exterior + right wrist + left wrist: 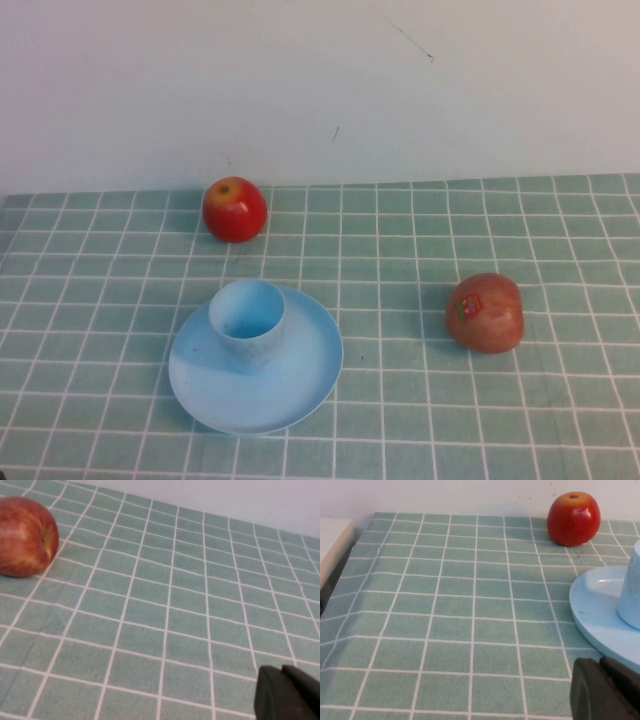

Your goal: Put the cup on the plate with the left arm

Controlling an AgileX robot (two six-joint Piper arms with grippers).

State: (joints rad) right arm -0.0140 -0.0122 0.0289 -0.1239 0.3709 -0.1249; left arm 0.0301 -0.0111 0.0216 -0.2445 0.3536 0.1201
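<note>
The pale blue cup (247,322) stands upright on the light blue plate (300,385), toward its back left. In the left wrist view the cup (632,590) shows at the edge, on the plate (595,605). My left gripper (600,664) is shut and empty, raised over the cloth just short of the plate's near rim. My right gripper (281,671) is shut and empty over bare cloth, apart from a red apple (25,536). Neither gripper shows in the high view.
A red-yellow apple (235,209) sits behind the plate near the back wall; it also shows in the left wrist view (573,518). A darker red apple with a sticker (485,312) lies to the right. A green checked cloth (400,250) covers the table.
</note>
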